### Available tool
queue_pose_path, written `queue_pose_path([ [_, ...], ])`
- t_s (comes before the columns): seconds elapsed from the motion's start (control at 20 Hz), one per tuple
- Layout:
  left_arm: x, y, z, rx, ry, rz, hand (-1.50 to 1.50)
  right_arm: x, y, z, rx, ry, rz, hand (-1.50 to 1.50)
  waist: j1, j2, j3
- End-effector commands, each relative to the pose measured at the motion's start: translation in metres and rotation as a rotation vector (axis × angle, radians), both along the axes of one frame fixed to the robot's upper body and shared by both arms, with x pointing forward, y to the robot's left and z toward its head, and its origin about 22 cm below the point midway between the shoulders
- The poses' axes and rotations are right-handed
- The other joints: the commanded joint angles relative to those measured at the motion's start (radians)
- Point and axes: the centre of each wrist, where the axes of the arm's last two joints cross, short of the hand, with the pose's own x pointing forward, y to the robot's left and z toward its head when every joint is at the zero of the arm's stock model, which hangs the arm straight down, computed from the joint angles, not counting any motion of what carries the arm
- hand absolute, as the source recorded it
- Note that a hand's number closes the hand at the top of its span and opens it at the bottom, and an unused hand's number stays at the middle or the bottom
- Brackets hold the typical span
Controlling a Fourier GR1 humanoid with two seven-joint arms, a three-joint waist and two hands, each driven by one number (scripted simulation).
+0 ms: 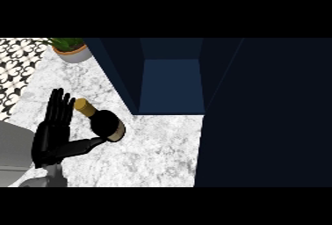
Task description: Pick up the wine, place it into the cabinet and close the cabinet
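Left hand (53, 132), fingers straight and spread, stands just left of the wine bottle (102, 121) on the desk (156, 149); the open cabinet (170, 85) lies to the bottle's upper right.

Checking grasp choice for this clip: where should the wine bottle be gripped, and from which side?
Probably round the dark body of the wine bottle, coming from its left, where the left robot hand is open beside it. The gold-capped neck is narrow and tilts toward that hand.

A glossy black left hand (50, 136) with slender fingers joins a grey forearm (16, 147).
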Motion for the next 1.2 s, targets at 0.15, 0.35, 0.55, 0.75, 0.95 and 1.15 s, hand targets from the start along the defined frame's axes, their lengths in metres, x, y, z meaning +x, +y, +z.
queue_pose_path([
  [0.15, 0.015, 0.018, -0.041, -0.008, 0.032, -0.004, -1.50, -0.022, 0.010, 0.010, 0.025, -0.023, 0.023, -1.50, 0.000, 0.000, 0.000],
  [0.35, 0.009, 0.016, -0.061, -0.024, 0.048, -0.045, -1.50, -0.029, -0.006, 0.011, 0.028, -0.031, 0.020, -1.50, -0.001, -0.001, 0.000],
  [0.55, -0.007, 0.030, -0.084, -0.049, 0.057, -0.050, -1.50, -0.015, 0.008, 0.007, 0.031, -0.050, 0.016, -1.50, 0.004, -0.001, 0.000],
  [0.75, 0.013, 0.008, -0.114, -0.065, 0.077, -0.058, -1.50, -0.013, -0.001, 0.005, 0.025, -0.017, 0.029, -1.50, -0.004, 0.001, 0.000],
  [0.95, -0.001, -0.007, -0.138, -0.060, 0.083, -0.064, -1.50, -0.005, -0.003, 0.015, 0.033, -0.044, 0.043, -1.50, -0.003, 0.002, 0.000],
  [1.15, -0.016, 0.003, -0.154, -0.171, 0.069, -0.047, -1.50, -0.010, 0.013, 0.012, 0.033, -0.037, 0.041, -1.50, -0.002, 0.002, -0.001],
])
